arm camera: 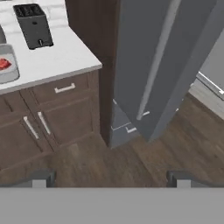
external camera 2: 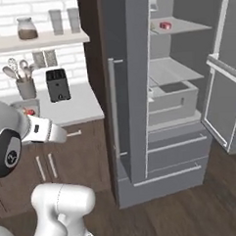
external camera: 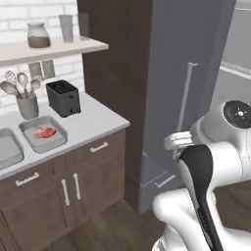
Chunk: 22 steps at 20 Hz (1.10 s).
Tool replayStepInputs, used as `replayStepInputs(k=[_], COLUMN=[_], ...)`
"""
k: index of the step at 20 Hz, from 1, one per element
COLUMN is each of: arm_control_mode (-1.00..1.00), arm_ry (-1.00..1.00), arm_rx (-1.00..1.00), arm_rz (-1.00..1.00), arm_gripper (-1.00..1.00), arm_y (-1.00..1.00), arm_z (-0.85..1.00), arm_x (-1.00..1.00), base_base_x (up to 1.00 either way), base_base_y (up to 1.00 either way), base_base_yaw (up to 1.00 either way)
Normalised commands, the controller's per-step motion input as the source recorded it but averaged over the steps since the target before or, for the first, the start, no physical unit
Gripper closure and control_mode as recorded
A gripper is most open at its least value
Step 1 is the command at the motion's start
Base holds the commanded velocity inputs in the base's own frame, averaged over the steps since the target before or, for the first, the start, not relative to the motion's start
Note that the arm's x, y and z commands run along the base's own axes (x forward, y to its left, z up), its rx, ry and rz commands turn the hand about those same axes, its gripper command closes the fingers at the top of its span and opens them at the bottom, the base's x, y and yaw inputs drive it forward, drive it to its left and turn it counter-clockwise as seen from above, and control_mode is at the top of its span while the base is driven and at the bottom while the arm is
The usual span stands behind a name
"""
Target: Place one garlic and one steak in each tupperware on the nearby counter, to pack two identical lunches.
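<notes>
My gripper [arm camera: 109, 177] is spread wide with nothing between its tips, hanging over the wooden floor [arm camera: 144, 162] in front of the counter [external camera: 93, 120]. On that counter, left of the black toaster [external camera: 63, 98], one tupperware [external camera: 43, 133] holds a steak [external camera: 45, 133]; a second tupperware [external camera: 9, 149] sits just beside it, farther left.

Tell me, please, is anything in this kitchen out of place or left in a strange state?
Yes. The fridge door stands wide open, showing the shelves, with a small red thing on the upper shelf. On the counter, one tupperware holds a steak; nothing is spilled. The claw is open and empty.
</notes>
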Motion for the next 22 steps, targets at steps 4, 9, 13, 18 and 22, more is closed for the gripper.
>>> replayStepInputs(k=[4, 9, 13, 18, 22], arm_control_mode=[1.00, 1.00, 1.00, 1.00, 1.00], arm_ry=[0.00, 0.00, 0.00, 0.00, 0.00], arm_rx=[0.00, 0.00, 0.00, 0.00, 0.00], arm_rz=[0.00, 0.00, 0.00, 0.00, 0.00], arm_gripper=[-1.00, -1.00, -1.00, -1.00, -1.00], arm_y=[0.00, 0.00, 0.00, 0.00, 0.00], arm_z=[0.00, 0.00, 0.00, 0.00, 0.00], arm_x=[0.00, 0.00, 0.00, 0.00, 0.00], base_base_x=[0.45, 0.27, 0.27, 0.44, 0.63], base_base_y=[-0.11, -0.27, -0.34, -0.44, -0.61], base_base_yaw=[-0.65, -0.60, -0.59, -0.55, -0.43])
